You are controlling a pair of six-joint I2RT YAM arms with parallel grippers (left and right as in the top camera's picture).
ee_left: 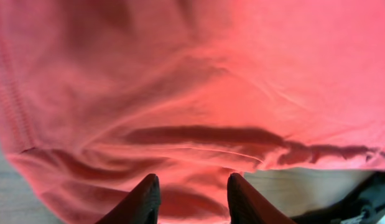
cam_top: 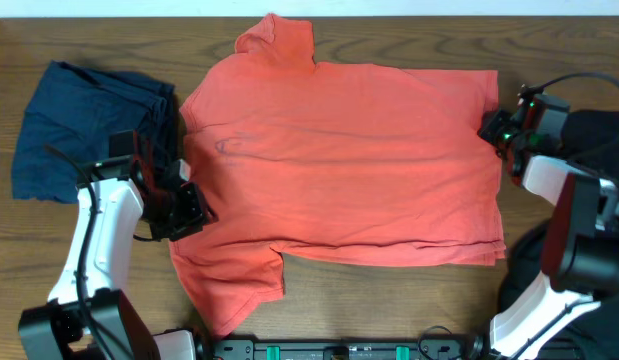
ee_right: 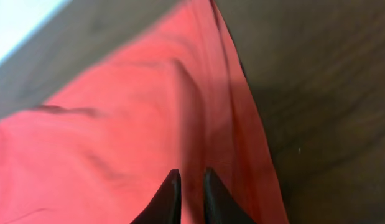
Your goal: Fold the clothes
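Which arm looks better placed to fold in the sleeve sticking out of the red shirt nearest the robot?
Probably the left. The left gripper sits beside the lower sleeve of the T-shirt, jaws apart; the right gripper is at the far hem.

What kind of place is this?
Probably a robot workbench or lab, not a home: two robot arms stand at a wooden table with a coral-red T-shirt spread flat and a navy garment beside it.
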